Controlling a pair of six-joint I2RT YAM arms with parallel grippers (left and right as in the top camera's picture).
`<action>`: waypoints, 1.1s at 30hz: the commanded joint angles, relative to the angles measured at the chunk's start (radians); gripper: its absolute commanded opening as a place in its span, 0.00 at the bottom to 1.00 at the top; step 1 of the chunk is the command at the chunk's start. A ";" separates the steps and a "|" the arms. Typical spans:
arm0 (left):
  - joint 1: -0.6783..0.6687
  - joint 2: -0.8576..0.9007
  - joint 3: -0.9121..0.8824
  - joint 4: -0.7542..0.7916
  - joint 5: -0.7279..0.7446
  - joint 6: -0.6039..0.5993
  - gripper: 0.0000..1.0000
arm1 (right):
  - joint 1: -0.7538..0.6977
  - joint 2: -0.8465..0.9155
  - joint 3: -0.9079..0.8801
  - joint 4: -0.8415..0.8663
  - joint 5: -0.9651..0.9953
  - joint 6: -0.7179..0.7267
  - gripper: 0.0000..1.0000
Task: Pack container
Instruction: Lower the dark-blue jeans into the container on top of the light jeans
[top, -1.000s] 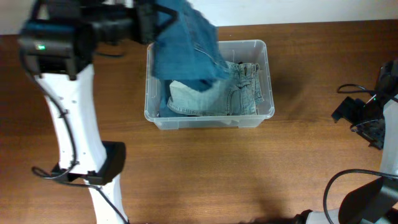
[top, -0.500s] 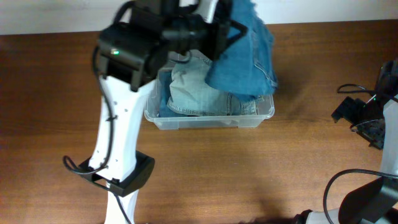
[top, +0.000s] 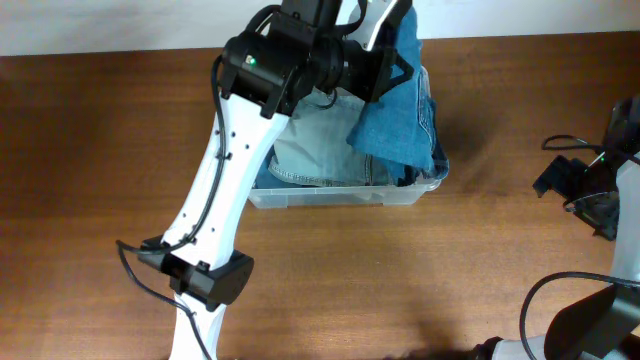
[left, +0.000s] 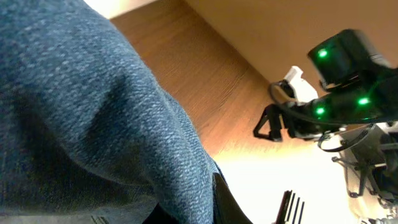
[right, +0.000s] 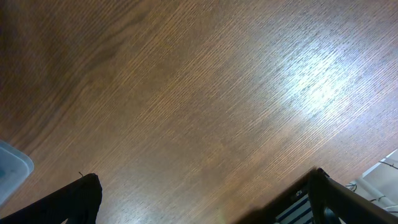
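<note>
The clear plastic container (top: 345, 196) stands at the table's back middle with light blue jeans (top: 310, 150) folded inside. My left gripper (top: 392, 62) is shut on dark blue jeans (top: 400, 115) and holds them above the container's right end, the cloth draping over the right rim. In the left wrist view the dark blue jeans (left: 81, 106) fill the left part of the frame, and the jaws' dark tips show at the bottom middle. My right gripper (right: 205, 199) is open and empty above bare wood at the far right, and the container's corner (right: 9, 168) shows at its left edge.
The right arm (top: 590, 190) with its cables sits at the table's right edge. The left arm's base (top: 205, 280) stands in front of the container. The white wall runs behind the table's back edge.
My left gripper has carried the dark blue jeans from the container's left end to its right end and lowered them. The right arm has not moved.
</note>
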 joint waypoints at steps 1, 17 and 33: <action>0.003 -0.050 -0.028 0.031 0.030 0.014 0.01 | -0.001 0.000 -0.001 0.001 0.002 0.008 0.99; 0.050 -0.039 -0.052 -0.058 -0.026 0.077 0.01 | -0.001 0.000 -0.001 0.000 0.002 0.008 0.98; 0.204 0.204 -0.052 -0.302 -0.117 0.209 0.69 | -0.001 0.000 -0.001 0.000 0.002 0.008 0.98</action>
